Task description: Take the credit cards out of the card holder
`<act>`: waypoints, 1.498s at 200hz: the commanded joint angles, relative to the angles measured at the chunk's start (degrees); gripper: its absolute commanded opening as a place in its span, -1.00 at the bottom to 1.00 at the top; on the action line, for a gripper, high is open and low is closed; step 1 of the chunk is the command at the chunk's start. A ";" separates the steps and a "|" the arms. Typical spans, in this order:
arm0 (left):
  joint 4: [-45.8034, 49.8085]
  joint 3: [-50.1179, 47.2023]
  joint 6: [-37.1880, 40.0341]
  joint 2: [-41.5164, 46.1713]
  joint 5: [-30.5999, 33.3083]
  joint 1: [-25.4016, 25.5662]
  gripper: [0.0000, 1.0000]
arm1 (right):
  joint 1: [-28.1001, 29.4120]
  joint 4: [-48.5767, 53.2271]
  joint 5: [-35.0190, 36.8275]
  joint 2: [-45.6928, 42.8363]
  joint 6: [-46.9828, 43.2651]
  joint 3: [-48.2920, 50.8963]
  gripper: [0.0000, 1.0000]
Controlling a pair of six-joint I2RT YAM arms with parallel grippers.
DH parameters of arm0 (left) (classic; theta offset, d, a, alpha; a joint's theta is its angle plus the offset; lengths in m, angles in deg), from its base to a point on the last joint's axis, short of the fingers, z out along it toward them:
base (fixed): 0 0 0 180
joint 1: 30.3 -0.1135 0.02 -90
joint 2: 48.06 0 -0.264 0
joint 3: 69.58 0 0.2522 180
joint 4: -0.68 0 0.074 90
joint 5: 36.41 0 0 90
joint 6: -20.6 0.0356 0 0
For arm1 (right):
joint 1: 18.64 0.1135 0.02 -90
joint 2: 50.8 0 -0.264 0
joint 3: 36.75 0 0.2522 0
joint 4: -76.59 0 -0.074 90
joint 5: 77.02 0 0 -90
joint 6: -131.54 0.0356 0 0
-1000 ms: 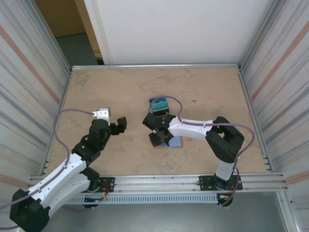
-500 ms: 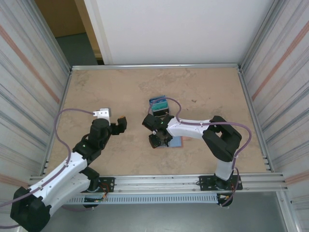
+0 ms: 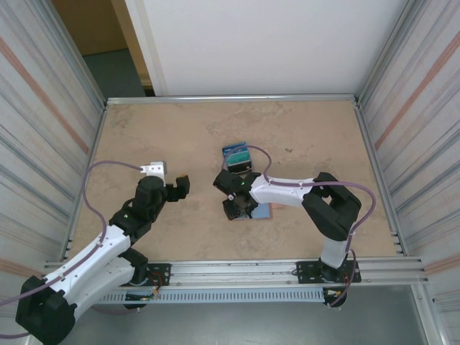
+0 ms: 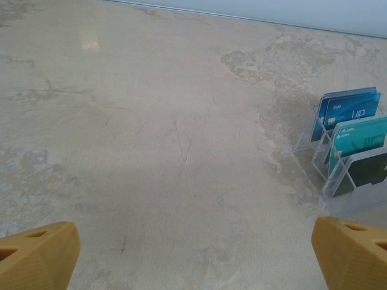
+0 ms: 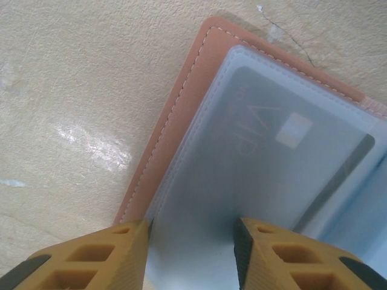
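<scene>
Beige marbled table [image 3: 144, 129] runs between ribbed metal walls [image 3: 43, 108], with a raised rail along each edge and a white panel at the back. Bare surface stretches wide on the left side and along the whole back.

At left, the left gripper [image 3: 180, 185] hangs above the table with its jaws spread to the full, grasping nothing; its wrist view has one yellow fingertip in each lower corner and bare stone between them.

Just right of it, near the middle of the table, a clear plastic stand [image 4: 347, 199] keeps cards upright in three rows. A blue card [image 4: 347, 112] at the back reads "logo" and "VIP", the teal card [image 4: 363, 136] in the middle carries pale small print too fine to read, and a dark card [image 4: 369, 169] stands in front.

Nearer the front rail, the right gripper [image 5: 190, 251] points down at the holder [image 5: 175, 115], which lies open and flat on the table. Its jaws stand part-way apart over the near end of the pale sleeve [image 5: 199, 205], nothing pinched between them; whether the tips press on the sleeve is hard to judge. A card [image 5: 284, 157] sits inside that sleeve, its "VIP" lettering and chip showing through the cloudy plastic. Stitched tan leather frames the sleeve's left edge, with bare table beyond it.
</scene>
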 commanded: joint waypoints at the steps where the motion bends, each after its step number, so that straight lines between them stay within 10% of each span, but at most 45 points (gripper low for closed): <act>1: 0.47 1.95 -0.65 0.59 -0.37 -0.41 0.98 | -0.79 -0.25 -2.05 1.77 1.22 3.86 -0.22; 139: 0.00 6.39 3.25 -1.10 3.96 7.46 0.98 | -5.99 -10.34 -15.00 -11.98 -4.08 11.13 -0.78; 299: -2.04 11.24 7.50 -10.85 10.47 15.65 0.97 | -13.32 -8.74 -10.45 -19.87 -1.79 19.97 -0.49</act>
